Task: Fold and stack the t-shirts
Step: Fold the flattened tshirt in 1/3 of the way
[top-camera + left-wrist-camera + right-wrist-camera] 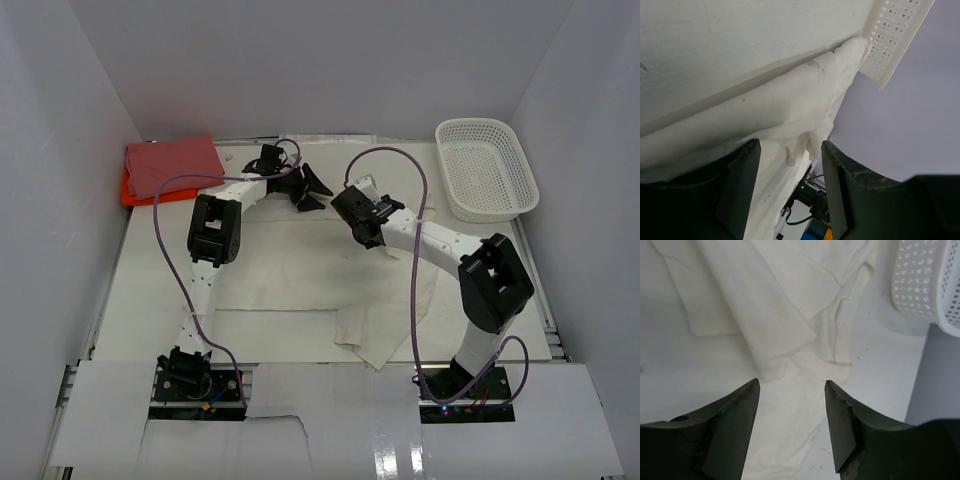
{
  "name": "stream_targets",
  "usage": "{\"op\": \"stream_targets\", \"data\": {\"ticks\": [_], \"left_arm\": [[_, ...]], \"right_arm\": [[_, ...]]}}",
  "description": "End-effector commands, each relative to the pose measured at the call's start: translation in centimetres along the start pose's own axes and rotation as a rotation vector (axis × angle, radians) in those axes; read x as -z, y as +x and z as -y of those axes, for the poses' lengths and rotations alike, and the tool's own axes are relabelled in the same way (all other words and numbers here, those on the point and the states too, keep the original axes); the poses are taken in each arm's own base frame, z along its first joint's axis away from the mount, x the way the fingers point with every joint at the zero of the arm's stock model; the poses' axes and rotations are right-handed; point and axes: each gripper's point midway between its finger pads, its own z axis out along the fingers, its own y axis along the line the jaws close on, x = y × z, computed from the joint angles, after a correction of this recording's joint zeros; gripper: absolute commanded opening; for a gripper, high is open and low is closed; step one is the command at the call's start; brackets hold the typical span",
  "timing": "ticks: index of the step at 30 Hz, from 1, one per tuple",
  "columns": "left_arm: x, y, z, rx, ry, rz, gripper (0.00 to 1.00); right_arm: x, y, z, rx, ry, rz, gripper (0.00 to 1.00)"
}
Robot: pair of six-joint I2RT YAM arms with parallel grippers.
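The cream t-shirt (300, 275) lies spread and partly folded across the middle of the table, with a rumpled flap (385, 335) at its near right. At the far left a folded pink-red t-shirt (172, 163) rests on the orange one (128, 190), of which only an edge shows. My left gripper (312, 188) hovers open just past the cream shirt's far edge; its wrist view shows cream cloth (765, 110) beyond the spread fingers (742, 190). My right gripper (354, 214) hangs open over the cream cloth (790, 405), nothing between its fingers (840, 425).
A white mesh basket (487, 168) stands at the far right and shows as a wall (935, 280) in the right wrist view. White walls close in the table on three sides. The basket also shows beyond the cloth in the left wrist view.
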Motion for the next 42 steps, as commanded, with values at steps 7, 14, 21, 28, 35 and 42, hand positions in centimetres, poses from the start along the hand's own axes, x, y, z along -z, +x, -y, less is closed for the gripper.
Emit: {"op": "stream_targets", "data": {"ticks": [7, 14, 21, 28, 35, 42], "left_arm": [[-0.3, -0.8, -3.5, 0.043, -0.091, 0.034, 0.64], [-0.2, -0.9, -3.5, 0.044, -0.090, 0.034, 0.64], [-0.2, -0.9, -3.3, 0.040, -0.085, 0.032, 0.64], [-0.1, -1.0, -3.2, 0.039, -0.081, 0.032, 0.64], [0.0, -1.0, -3.2, 0.040, -0.079, 0.031, 0.64], [-0.1, -1.0, -3.3, 0.042, -0.081, 0.030, 0.64]], "right_arm": [[-0.1, -2.0, -7.8, 0.030, -0.360, 0.012, 0.48], [-1.9, -3.3, -11.4, 0.047, -0.476, -0.012, 0.44], [-3.3, -4.1, -11.7, 0.034, -0.481, -0.022, 0.45], [-4.3, -4.1, -10.6, 0.015, -0.453, -0.031, 0.45], [-5.4, -3.8, -9.9, -0.007, -0.437, -0.034, 0.41], [-6.2, -3.0, -9.7, -0.028, -0.452, -0.062, 0.36]]}}
